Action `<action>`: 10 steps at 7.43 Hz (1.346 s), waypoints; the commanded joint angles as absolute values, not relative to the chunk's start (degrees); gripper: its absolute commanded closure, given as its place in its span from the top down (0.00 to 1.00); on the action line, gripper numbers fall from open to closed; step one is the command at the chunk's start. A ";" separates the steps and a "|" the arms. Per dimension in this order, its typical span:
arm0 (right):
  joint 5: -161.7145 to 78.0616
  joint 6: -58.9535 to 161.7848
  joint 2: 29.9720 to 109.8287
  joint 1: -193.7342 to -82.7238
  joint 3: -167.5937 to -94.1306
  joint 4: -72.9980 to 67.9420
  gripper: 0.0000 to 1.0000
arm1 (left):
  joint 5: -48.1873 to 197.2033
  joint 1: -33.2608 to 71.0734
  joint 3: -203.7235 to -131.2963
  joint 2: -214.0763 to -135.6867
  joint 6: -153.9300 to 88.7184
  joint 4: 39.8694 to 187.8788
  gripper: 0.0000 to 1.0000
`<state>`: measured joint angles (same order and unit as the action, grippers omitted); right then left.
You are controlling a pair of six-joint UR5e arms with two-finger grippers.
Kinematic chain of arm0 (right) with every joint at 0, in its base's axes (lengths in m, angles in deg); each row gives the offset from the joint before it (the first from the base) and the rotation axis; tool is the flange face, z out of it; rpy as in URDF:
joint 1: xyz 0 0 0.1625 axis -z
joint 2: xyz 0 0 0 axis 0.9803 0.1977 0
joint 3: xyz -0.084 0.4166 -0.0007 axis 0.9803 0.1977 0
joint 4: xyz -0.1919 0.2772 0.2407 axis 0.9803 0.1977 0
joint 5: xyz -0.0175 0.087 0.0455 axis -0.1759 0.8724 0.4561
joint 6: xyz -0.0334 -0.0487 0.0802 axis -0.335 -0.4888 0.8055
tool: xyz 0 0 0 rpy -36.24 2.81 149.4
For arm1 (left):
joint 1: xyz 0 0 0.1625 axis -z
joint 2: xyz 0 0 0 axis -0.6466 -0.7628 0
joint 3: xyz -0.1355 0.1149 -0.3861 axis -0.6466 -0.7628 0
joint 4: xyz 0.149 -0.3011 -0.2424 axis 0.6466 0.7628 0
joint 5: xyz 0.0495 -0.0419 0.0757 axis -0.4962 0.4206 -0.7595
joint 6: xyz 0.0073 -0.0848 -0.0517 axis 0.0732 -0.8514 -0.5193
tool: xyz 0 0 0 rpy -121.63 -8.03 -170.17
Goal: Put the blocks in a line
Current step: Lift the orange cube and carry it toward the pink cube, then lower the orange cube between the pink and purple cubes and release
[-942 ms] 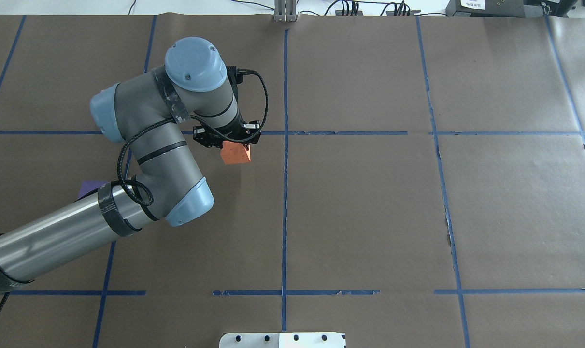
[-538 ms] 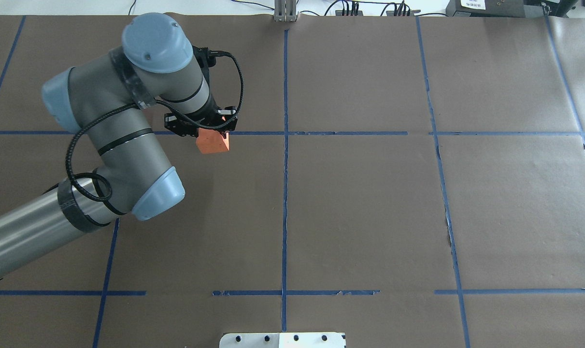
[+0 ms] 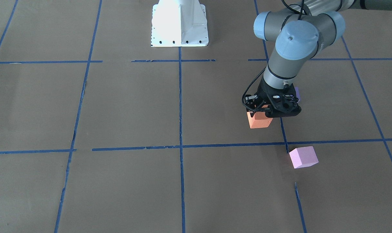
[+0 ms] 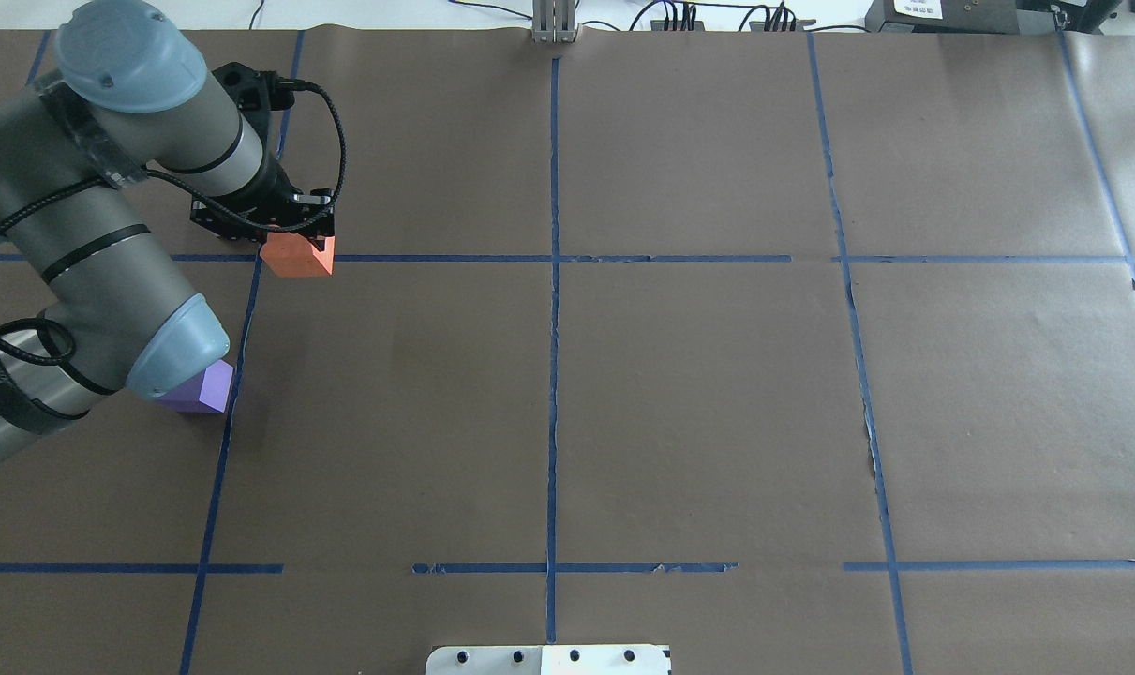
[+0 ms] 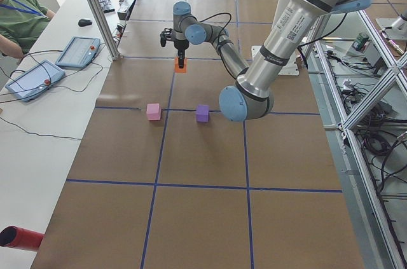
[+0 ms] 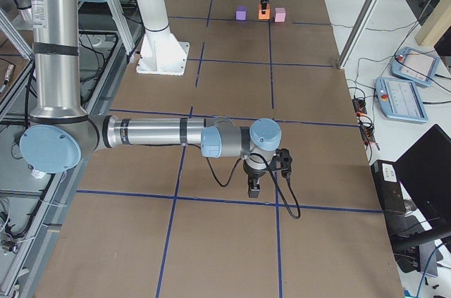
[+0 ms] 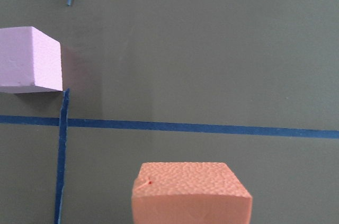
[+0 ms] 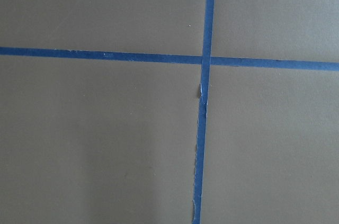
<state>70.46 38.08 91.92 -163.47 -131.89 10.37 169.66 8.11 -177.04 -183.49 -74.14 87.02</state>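
My left gripper point(image 3: 261, 112) is shut on the orange block point(image 3: 260, 121) and holds it low over the brown paper. It also shows in the overhead view point(image 4: 288, 240) with the orange block point(image 4: 297, 256) under it. The light pink block point(image 3: 303, 157) lies just across a blue tape line, and shows at the upper left of the left wrist view point(image 7: 29, 60). The arm hides it in the overhead view. The dark purple block point(image 4: 201, 389) lies partly under my left elbow. My right gripper point(image 6: 255, 185) hangs over bare paper far away; I cannot tell whether it is open.
Blue tape lines point(image 4: 553, 375) split the brown paper into squares. The white robot base point(image 3: 179, 26) stands at the table's robot side. A metal post point(image 4: 553, 23) and cables sit at the far edge. Operator tablets point(image 5: 76, 53) lie on a side bench.
My left arm has swung to the left with the orange block in its grip. The purple block shows again beside the elbow.
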 commanded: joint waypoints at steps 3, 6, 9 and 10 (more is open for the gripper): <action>70.50 38.08 91.94 -163.50 -131.91 10.37 1.00 | 169.78 8.84 -177.27 -173.07 -73.77 98.37 0.00; 70.50 38.08 91.94 -163.41 -131.91 10.37 1.00 | 169.61 8.32 -175.52 -171.64 -72.47 99.55 0.00; 70.50 38.08 91.94 -163.50 -131.91 10.37 1.00 | 169.69 8.49 -172.08 -171.73 -68.77 100.86 0.00; 70.50 38.08 91.94 -163.50 -131.91 10.37 1.00 | 169.61 8.58 -171.90 -171.72 -68.68 100.87 0.00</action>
